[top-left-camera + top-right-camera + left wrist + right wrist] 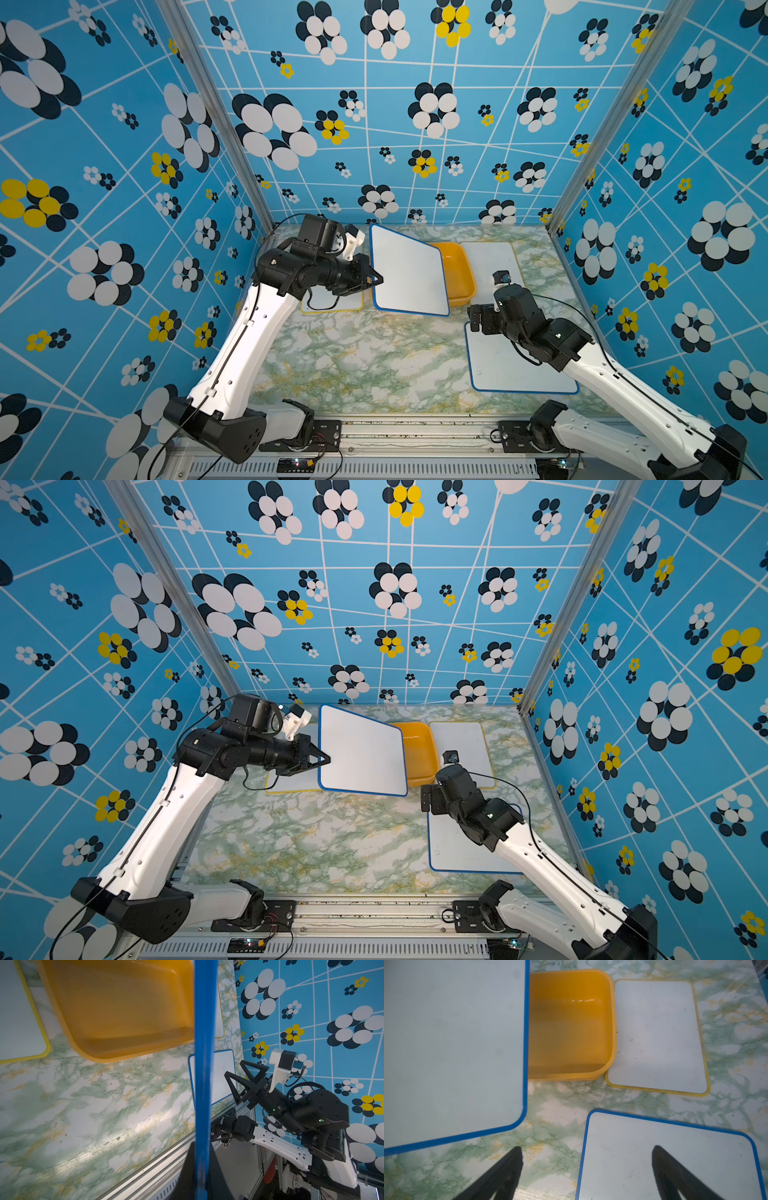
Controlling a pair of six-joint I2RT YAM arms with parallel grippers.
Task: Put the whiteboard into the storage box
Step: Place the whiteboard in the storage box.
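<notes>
Raised toward the top camera, the held whiteboard (409,270), blue-edged, tilts over the storage box (465,286) and covers its left part. Its long axis runs left to right, like the box's. Left jaws are clamped on its short edge away from the box.

Four whiteboards, one box. The flat blue-edged whiteboard (511,370) lies on the bench (353,365) in front of the box, under the wide-spread, empty right jaws. The left yellow-edged whiteboard (332,305) lies beyond the box's left side, the right yellow-edged whiteboard (490,262) against its right.

Left wrist view: the held whiteboard's rim (204,1064) stands edge-on between closed jaws, box (124,1012) behind.

Right wrist view: both fingertips (500,1174) stand far apart, touching nothing.
</notes>
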